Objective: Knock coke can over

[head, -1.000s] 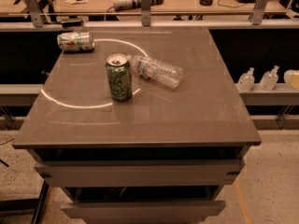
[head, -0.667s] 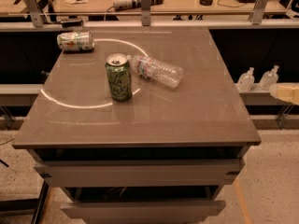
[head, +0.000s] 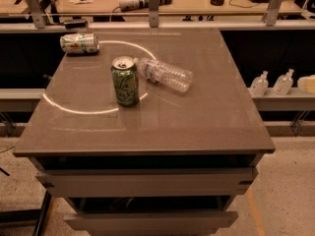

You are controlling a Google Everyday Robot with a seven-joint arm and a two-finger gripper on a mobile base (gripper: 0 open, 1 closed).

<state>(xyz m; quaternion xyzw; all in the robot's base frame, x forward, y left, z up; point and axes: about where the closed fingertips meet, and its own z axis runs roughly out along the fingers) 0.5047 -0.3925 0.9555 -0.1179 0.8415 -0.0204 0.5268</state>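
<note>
Grey-brown and glossy, the counter (head: 206, 117) carries three things and a thin white ring (head: 74, 110) marked on its top. A green can (head: 125, 81) stands upright left of the middle, tab end up, its base on the near right arc of the ring. Its print is green with pale swirls, and no word or brand on it can be read. A second can (head: 79, 43) lies on its side at the far left corner. It is silvery with green and reddish patches, and its lettering is also too small to make out. Which of the two is the coke can the labels do not settle; the green one is the only can standing.

A clear plastic bottle (head: 164, 74) lies on its side just right of the green can. Its neck points toward the can's top, and I cannot tell whether they touch. Its label is a pale band with no readable text.

Two small pump bottles (head: 259, 84) stand on a low shelf (head: 280, 100) to the right of the counter.

Beside them, at the right edge, is a pale cream shape (head: 307, 83). It may be the tool, but I cannot tell that, nor whether it is spread or pressed together. It is well apart from both cans.

Since the earlier frames both cans and the bottle lie unchanged. The cream shape sits higher and closer to the edge than 0.7 s ago.
</note>
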